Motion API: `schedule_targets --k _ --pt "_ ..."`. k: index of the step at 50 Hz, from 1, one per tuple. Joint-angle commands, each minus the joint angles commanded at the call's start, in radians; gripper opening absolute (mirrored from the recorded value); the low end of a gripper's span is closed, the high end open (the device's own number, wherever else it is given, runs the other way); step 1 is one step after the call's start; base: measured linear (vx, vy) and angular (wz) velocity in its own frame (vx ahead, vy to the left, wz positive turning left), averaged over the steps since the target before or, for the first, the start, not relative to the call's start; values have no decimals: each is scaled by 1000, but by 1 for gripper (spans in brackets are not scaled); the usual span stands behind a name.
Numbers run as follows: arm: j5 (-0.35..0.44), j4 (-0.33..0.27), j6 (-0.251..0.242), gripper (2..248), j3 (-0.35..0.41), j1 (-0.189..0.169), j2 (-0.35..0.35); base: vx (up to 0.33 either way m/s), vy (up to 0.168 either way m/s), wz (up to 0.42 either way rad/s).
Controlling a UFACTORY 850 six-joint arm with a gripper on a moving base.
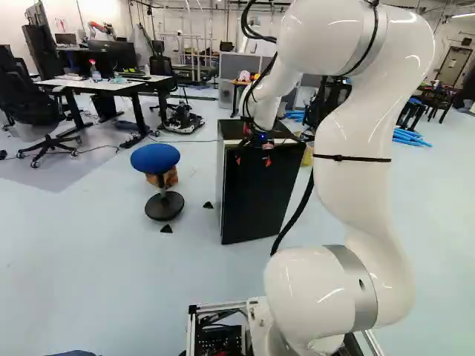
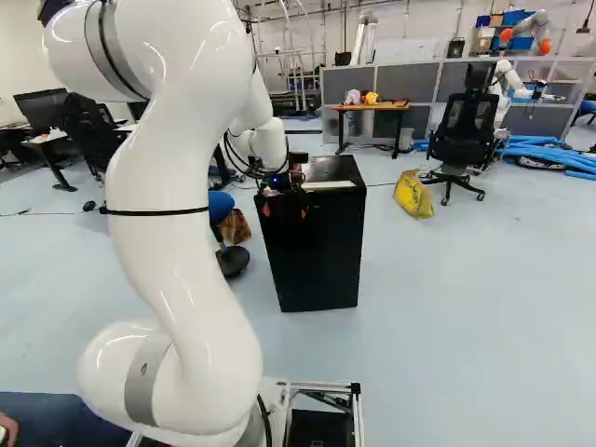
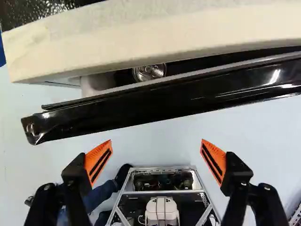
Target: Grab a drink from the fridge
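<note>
1. Mini-fridge (image 2: 312, 247), black, one unit. Stands upright on the floor (image 2: 447, 289) ahead of my base (image 3: 162, 193), within my reach.
2. Door (image 3: 155, 104), black, ajar. Gap is wider toward one end; I judge the hinge lies toward the narrower one.
3. Drink can (image 3: 149, 72), one, metal lid with pull tab showing through that gap, between door and pale top edge (image 3: 155, 35). Upright, by its lid; brand unknown. This is my likely target, set just inside the opening.
4. Pincer (image 3: 156, 140), mine, released and empty. Orange pads (image 3: 99, 162) stand well apart, on the outer side of the door, touching neither it nor the can.
5. Arm (image 1: 356, 141), white, mine. Reaches out over the fridge front and points the pincer downward, presumably so that one finger can catch the door's edge.
6. Step in hand, by my judgement: widening the opening. Can remains ungrasped; task is in its early part.
7. Hazard: pressing from outside could shut the door. Pull should draw it outward, following the hinge's arc.
</note>
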Motion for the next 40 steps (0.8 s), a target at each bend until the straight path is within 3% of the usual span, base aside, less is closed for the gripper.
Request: schedule_targets --k 40 --pt "79 -47 0 247 0 0 0 0 0 0"
